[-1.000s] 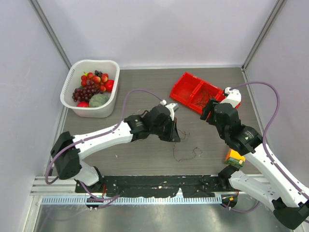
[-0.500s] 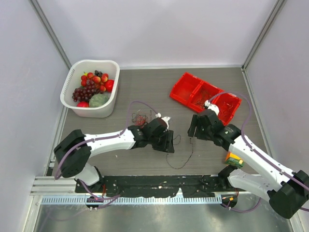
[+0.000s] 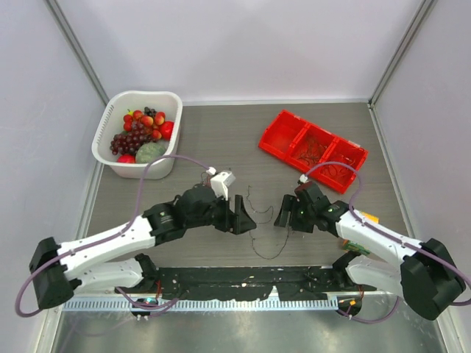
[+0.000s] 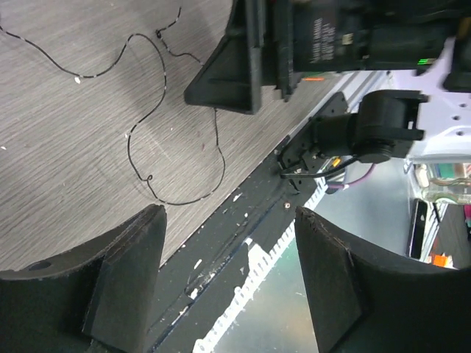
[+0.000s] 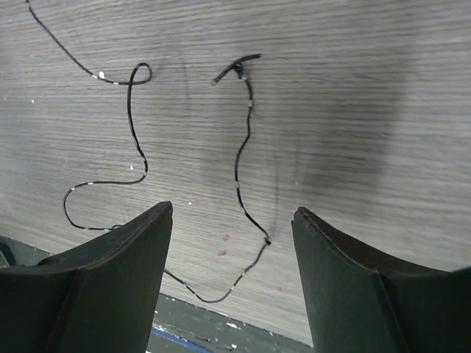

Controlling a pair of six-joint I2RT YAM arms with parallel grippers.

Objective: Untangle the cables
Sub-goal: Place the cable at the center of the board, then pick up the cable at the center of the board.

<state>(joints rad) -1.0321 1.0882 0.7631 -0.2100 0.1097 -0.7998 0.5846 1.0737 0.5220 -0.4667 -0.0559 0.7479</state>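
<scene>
Thin black cable [image 5: 238, 168], slack wavy single strand; left end effector [image 4: 228, 228], right end effector [image 5: 232, 217] released

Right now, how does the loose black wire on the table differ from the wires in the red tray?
The loose black wire lies on the table as one strand in open curves; the tray wires sit bunched in clumps inside the red tray's compartments. The loose black wire is plainly black; the tray wires look reddish-dark, hard to judge against red plastic. Both are very thin, and neither is held.
</scene>
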